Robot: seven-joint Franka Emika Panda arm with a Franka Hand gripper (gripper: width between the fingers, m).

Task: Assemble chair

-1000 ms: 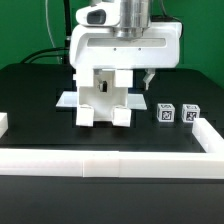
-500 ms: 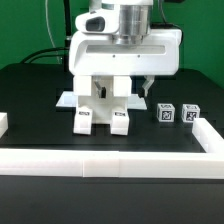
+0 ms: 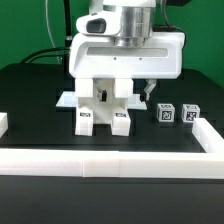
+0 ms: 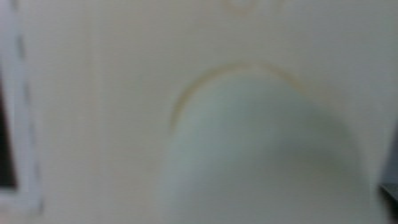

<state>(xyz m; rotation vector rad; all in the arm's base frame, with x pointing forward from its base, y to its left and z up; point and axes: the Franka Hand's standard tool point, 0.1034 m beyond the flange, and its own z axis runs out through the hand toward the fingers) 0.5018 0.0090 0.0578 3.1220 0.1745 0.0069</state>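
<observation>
Two small tagged pieces lie loose, unfitted, near the tabletop's edge at the exterior view's right; the half-built chair stands mid-tabletop under the end effector (its opening hidden, cannot tell).

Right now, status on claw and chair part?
Claw down over white chair part, jaws hidden, grip unconfirmed. Part upright, tagged legs down. Two tagged blocks on exterior view's right, apart from it.
</observation>
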